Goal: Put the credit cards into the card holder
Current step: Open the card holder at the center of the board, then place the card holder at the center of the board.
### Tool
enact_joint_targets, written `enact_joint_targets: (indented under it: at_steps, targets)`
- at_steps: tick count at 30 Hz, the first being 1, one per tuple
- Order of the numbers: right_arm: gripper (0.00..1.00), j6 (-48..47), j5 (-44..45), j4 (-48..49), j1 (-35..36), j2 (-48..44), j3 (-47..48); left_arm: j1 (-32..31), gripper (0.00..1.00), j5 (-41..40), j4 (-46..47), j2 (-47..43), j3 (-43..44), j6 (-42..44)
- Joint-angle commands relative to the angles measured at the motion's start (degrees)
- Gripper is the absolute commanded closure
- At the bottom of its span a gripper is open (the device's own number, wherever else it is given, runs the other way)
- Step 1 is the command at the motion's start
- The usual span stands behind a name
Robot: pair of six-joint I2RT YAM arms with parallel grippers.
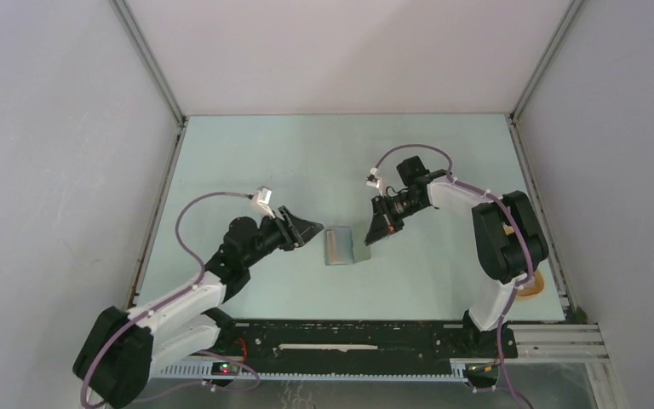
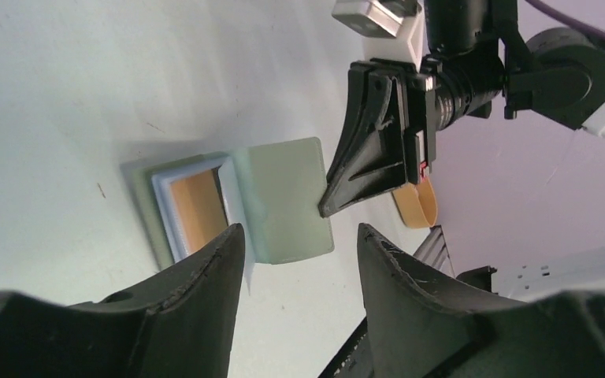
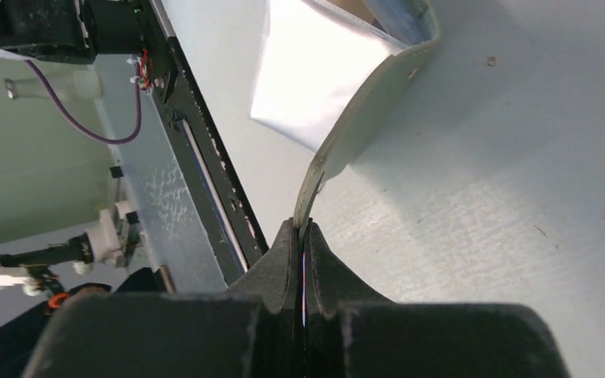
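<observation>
The grey-green card holder (image 1: 338, 246) lies open at the table's middle. One half lies flat, and pale layered slots and an orange-brown face (image 2: 197, 206) show inside it; I cannot tell whether these are cards. No loose credit cards are in view. My right gripper (image 1: 368, 240) is shut on the edge of the other flap (image 2: 287, 201) and holds it lifted; the right wrist view shows the flap (image 3: 378, 87) curving up out of the closed jaws (image 3: 301, 224). My left gripper (image 1: 311, 228) is open and empty just left of the holder, its jaws apart (image 2: 299, 236).
A tan-yellow oval tray (image 1: 532, 285) sits by the right arm's base at the near right edge; it also shows in the left wrist view (image 2: 417, 205). The black rail (image 1: 349, 336) runs along the near table edge. Grey walls enclose the table.
</observation>
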Motion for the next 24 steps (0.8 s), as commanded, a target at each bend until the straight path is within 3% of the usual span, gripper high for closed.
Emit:
enact_joint_targets:
  at_steps: [1, 6, 10, 19, 24]
  targets:
    - [1.00, 2.9, -4.4, 2.1, -1.9, 3.8, 1.7, -2.3, 0.42, 1.8, 3.3, 7.1, 4.5, 0.6]
    - [0.99, 2.7, 0.0, 0.3, -4.5, 7.3, 2.7, -3.2, 0.43, 0.6, 0.7, 14.5, 7.1, 0.2]
    - [0.93, 0.6, 10.5, -1.3, -4.5, 7.5, 2.9, -3.8, 0.43, 0.4, -0.2, 18.1, 9.0, 0.4]
    - [0.55, -3.4, 24.1, -2.0, -1.1, 7.1, 2.9, -5.4, 0.43, 2.3, -0.9, 24.9, 13.6, 0.7]
    - [0.50, -4.6, 26.5, -1.5, -1.5, 5.7, 2.6, -5.9, 0.46, 3.5, -1.9, 29.2, 15.5, 0.1]
